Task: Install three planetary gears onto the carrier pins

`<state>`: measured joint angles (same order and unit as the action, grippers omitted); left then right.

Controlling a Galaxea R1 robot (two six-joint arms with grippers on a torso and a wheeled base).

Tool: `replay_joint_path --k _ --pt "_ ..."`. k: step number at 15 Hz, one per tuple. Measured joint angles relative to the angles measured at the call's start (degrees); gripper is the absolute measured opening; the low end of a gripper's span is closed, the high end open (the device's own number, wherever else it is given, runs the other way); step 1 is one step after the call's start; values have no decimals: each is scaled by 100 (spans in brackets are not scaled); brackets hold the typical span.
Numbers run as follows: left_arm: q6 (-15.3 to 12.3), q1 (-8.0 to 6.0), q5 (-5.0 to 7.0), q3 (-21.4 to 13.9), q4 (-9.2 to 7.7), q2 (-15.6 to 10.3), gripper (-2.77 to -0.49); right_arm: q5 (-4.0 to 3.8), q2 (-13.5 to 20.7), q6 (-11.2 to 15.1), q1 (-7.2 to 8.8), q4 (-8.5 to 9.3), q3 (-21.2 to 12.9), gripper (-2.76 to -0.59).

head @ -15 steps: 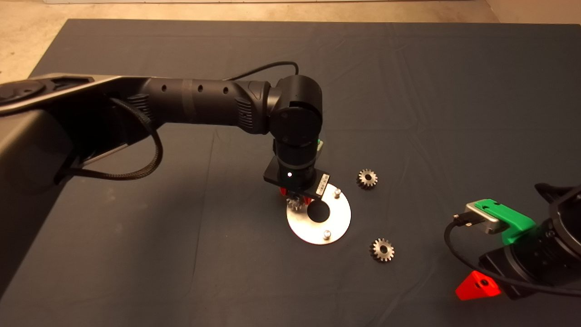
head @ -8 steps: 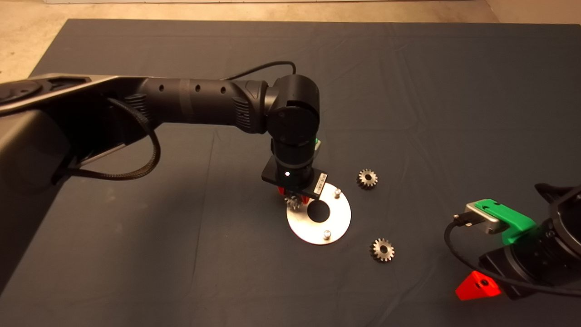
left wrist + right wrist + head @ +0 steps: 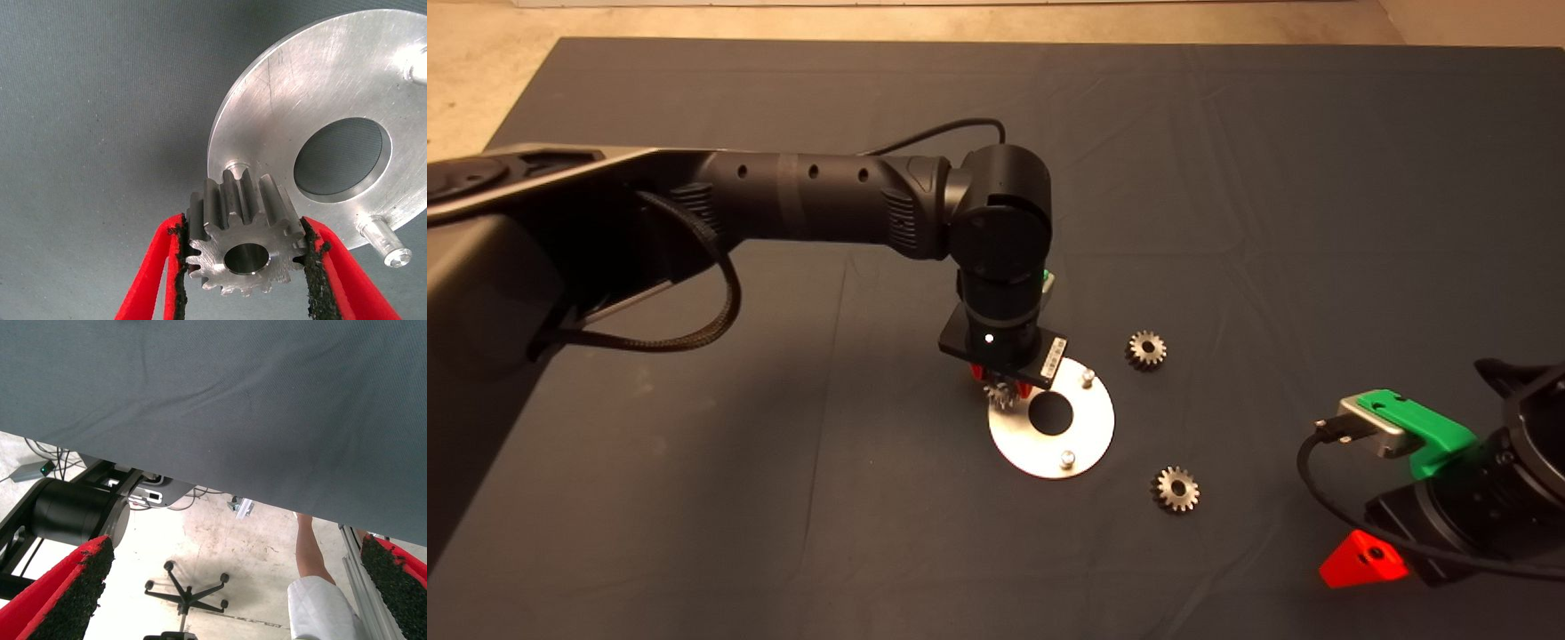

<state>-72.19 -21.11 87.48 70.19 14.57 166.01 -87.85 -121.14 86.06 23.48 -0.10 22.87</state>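
My left gripper (image 3: 1000,384) hangs over the left rim of the round silver disc (image 3: 1092,428) and is shut on one planetary gear (image 3: 243,233), gripped by its teeth between the black pads. The gear hovers just off one carrier pin (image 3: 235,165), whose base shows behind it. Two bare carrier pins (image 3: 1088,378) (image 3: 1066,459) stand on the disc's far and near sides. Two loose gears lie flat on the mat to the disc's right, one farther back (image 3: 1146,349) and one nearer (image 3: 1176,489). My right gripper (image 3: 233,600) is parked at the lower right, open.
The dark mat (image 3: 1272,178) covers the table. Past its edge, the right wrist view shows floor, a chair base (image 3: 187,593) and a person's leg (image 3: 310,547). The left arm (image 3: 827,200) spans the mat's left half.
The left gripper and its gear have shifted slightly to the left above the disc's rim. The loose gears, disc and right arm have not moved.
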Motion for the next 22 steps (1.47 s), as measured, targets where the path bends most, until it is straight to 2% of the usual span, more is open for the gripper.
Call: replay_joint_path --k 9,14,22 --pt "69 -7 0 78 -11 30 -235 -2 0 -1 0 -1 0 -61" --pt "-75 -5 0 -107 -1 34 -235 -2 0 -1 0 -1 0 -61" --pt "-106 -5 0 -180 -1 34 -235 -2 0 -1 0 -1 0 -61"
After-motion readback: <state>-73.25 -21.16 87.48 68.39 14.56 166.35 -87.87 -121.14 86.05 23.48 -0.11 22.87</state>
